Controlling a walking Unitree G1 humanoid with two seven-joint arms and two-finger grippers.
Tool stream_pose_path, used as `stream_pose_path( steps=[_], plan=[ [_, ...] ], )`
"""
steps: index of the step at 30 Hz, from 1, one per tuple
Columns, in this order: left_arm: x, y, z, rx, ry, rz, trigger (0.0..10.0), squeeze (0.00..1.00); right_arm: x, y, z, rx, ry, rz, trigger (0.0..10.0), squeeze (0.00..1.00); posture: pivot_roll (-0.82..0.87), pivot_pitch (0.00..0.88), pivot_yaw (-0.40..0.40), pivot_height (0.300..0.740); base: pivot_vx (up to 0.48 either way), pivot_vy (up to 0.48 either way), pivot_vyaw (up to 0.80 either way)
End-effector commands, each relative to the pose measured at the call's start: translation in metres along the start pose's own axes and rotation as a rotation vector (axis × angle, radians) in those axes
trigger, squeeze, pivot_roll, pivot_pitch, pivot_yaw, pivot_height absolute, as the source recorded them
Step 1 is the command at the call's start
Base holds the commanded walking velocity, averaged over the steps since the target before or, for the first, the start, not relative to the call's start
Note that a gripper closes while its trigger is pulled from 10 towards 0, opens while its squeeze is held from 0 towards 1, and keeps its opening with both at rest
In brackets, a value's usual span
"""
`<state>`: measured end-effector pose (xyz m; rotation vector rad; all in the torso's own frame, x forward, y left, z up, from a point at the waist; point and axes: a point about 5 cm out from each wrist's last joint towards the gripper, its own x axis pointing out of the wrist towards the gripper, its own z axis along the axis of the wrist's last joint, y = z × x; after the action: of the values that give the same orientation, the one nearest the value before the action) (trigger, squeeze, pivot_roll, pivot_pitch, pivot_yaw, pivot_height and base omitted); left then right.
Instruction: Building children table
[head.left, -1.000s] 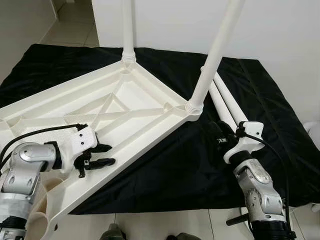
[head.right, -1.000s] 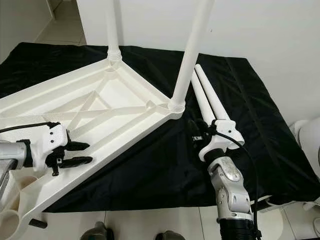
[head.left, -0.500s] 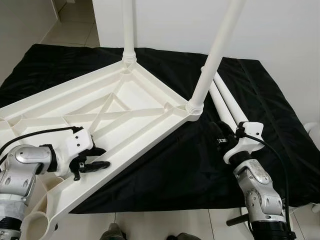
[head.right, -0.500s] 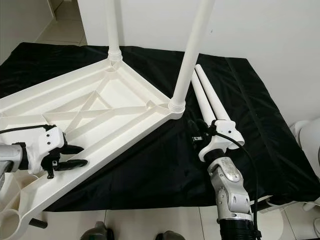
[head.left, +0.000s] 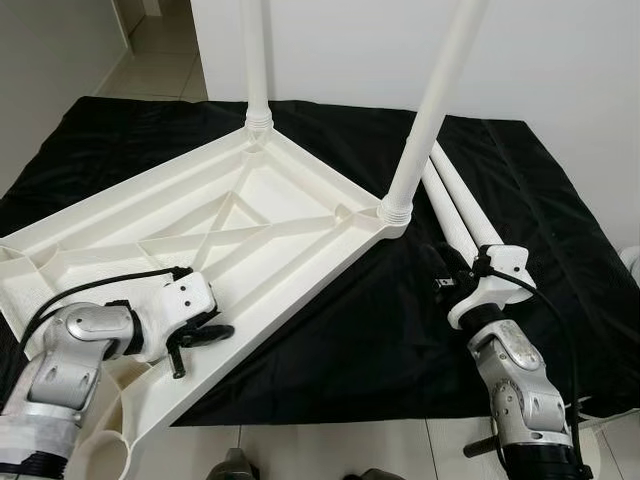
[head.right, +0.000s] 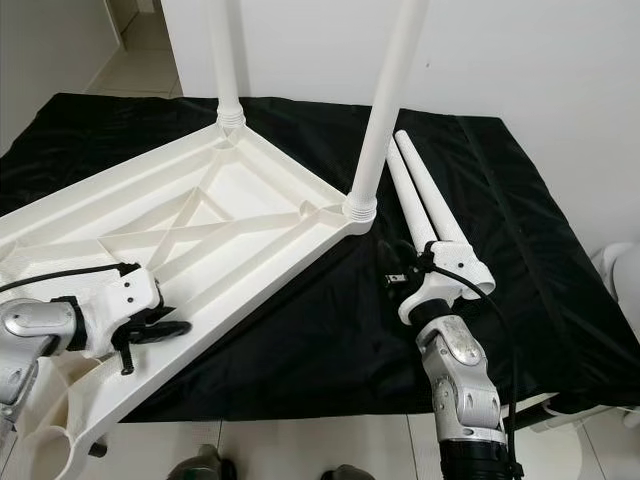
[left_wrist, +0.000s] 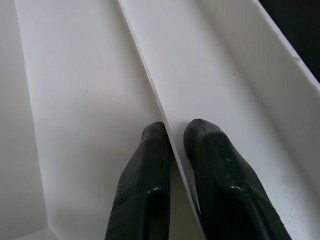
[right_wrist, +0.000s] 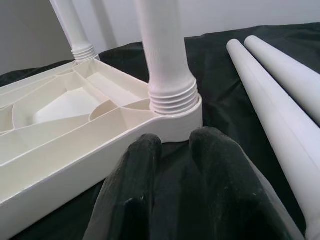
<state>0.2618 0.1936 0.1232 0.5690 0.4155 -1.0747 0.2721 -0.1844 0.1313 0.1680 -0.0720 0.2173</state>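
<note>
Black cloth (head.left: 520, 200) covers a table before a white wall, and on it lies one white tabletop (head.left: 250, 215), upside down, ribs up. Two legs stand screwed into it — one at the far corner (head.left: 255, 60), one at the right corner (head.left: 430, 110). Two loose legs (head.left: 462, 215) lie side by side on the cloth, just right of that corner. The left gripper (left_wrist: 172, 132) is at the tabletop's near edge, its two fingers (left_wrist: 212, 165) clamped on a thin upright rib, one on each side. The right gripper (right_wrist: 175, 142) hovers low over the cloth near the right corner, its fingers (right_wrist: 137, 170) close together and holding nothing — the loose legs just beside it.
</note>
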Motion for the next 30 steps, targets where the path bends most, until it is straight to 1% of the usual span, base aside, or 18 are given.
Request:
stream_pose_path(
  steps=[1,4,6,12,14,15,16,18,19,21,22,23,25,26,27,28,29,30],
  plan=[
    [0.007,0.001,-0.001,-0.027,-0.008,0.146,0.0,0.00,-0.003,-0.002,-0.003,0.001,0.006,-0.017,10.0,0.00,0.10,0.045,-0.015,0.740,0.000,0.000,0.00],
    [0.017,0.002,0.013,-0.043,-0.061,0.266,0.0,0.00,-0.003,-0.003,-0.004,0.002,0.007,-0.022,10.0,0.00,0.10,0.045,-0.015,0.740,0.000,0.000,0.00],
    [0.020,0.002,0.018,-0.048,-0.080,0.296,0.0,0.00,-0.003,-0.003,-0.004,0.003,0.006,-0.023,10.0,0.00,0.10,0.045,-0.014,0.740,0.000,0.000,0.00],
    [0.029,0.015,0.022,-0.081,-0.060,0.463,0.0,0.00,-0.002,-0.003,-0.003,0.004,0.004,-0.023,10.0,0.00,0.10,0.044,-0.015,0.740,0.000,0.000,0.00],
    [0.029,0.015,0.022,-0.081,-0.060,0.463,0.0,0.00,-0.002,-0.003,-0.003,0.004,0.004,-0.023,10.0,0.00,0.10,0.044,-0.015,0.740,0.000,0.000,0.00],
    [0.031,0.021,0.020,-0.084,-0.042,0.516,0.9,0.00,-0.002,-0.002,-0.003,0.004,0.003,-0.023,10.0,0.00,0.10,0.043,-0.015,0.740,0.000,0.000,0.00],
    [0.031,0.029,0.018,-0.093,-0.022,0.578,0.7,0.00,-0.002,-0.003,-0.003,0.004,0.003,-0.024,10.0,0.00,0.10,0.041,-0.014,0.740,0.000,0.000,0.00],
    [0.031,0.029,0.018,-0.093,-0.022,0.578,0.7,0.00,-0.002,-0.003,-0.003,0.004,0.003,-0.024,10.0,0.00,0.10,0.041,-0.014,0.740,0.000,0.000,0.00],
    [0.030,0.037,0.015,-0.100,0.005,0.647,0.0,0.00,-0.003,-0.003,-0.002,0.002,0.002,-0.027,10.0,0.00,0.09,0.041,-0.014,0.740,0.000,0.000,0.00],
    [0.026,0.049,0.012,-0.123,0.038,0.753,0.0,0.00,-0.004,-0.005,-0.002,-0.001,0.002,-0.031,10.0,0.00,0.09,0.043,-0.016,0.740,0.000,0.000,0.00],
    [0.026,0.049,0.012,-0.123,0.038,0.753,0.0,0.00,-0.004,-0.005,-0.002,-0.001,0.002,-0.031,10.0,0.00,0.09,0.043,-0.016,0.740,0.000,0.000,0.00],
    [0.025,0.054,0.012,-0.138,0.040,0.780,2.2,0.00,-0.004,-0.005,-0.002,-0.003,0.003,-0.032,10.0,0.00,0.09,0.043,-0.017,0.740,0.000,0.000,0.00],
    [0.025,0.054,0.012,-0.138,0.040,0.780,2.2,0.00,-0.004,-0.005,-0.002,-0.003,0.003,-0.032,10.0,0.00,0.09,0.043,-0.017,0.740,0.000,0.000,0.00],
    [0.025,0.057,0.012,-0.173,0.032,0.784,10.0,0.00,-0.004,-0.006,-0.002,-0.003,0.003,-0.032,10.0,0.00,0.09,0.044,-0.017,0.740,0.000,0.000,0.00],
    [0.025,0.057,0.012,-0.173,0.032,0.784,10.0,0.00,-0.004,-0.006,-0.002,-0.003,0.003,-0.032,10.0,0.00,0.09,0.044,-0.017,0.740,0.000,0.000,0.00],
    [0.026,0.058,0.014,-0.189,0.018,0.776,10.0,0.35,-0.004,-0.006,-0.002,-0.004,0.003,-0.032,10.0,0.00,0.09,0.043,-0.018,0.740,0.000,0.000,0.00],
    [0.027,0.057,0.016,-0.204,-0.001,0.757,10.0,1.00,-0.004,-0.006,-0.002,-0.003,0.003,-0.032,10.0,0.00,0.09,0.042,-0.018,0.740,0.000,0.000,0.00],
    [0.027,0.057,0.018,-0.211,-0.013,0.745,10.0,1.00,-0.004,-0.006,-0.002,-0.003,0.002,-0.032,10.0,0.00,0.09,0.042,-0.019,0.740,0.000,0.000,0.00]
  ],
)
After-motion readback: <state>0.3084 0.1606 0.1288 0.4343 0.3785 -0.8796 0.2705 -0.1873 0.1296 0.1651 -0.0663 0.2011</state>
